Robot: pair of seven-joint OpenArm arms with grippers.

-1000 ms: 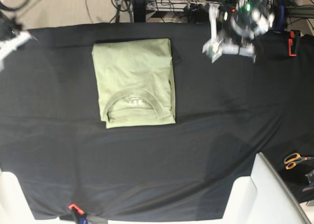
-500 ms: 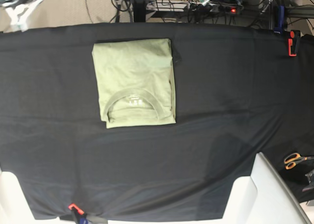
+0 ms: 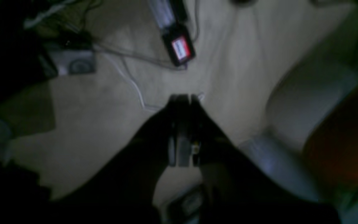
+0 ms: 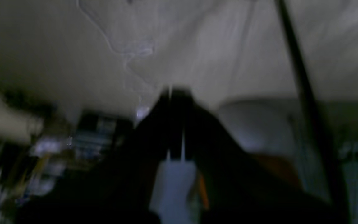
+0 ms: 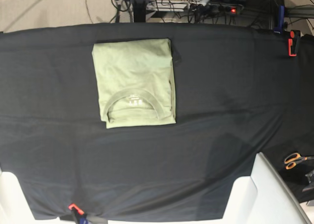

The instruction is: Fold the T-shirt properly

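The left end effector point(image 3: 183, 99) is pinched closed with nothing in it. It looks down at a pale floor with wires, away from the table. The right end effector point(image 4: 176, 91) is pinched closed too, and it holds nothing. Its picture is blurry. Only a bit of the right arm shows in the base view, at the top edge. The T-shirt point(image 5: 135, 81) lies on the black table point(image 5: 221, 111), toward the far side. It is a neat, flat rectangle with the collar on top. The folding looks finished. Orange scissors point(image 5: 293, 160) sit at the edge, well apart from the shirt.
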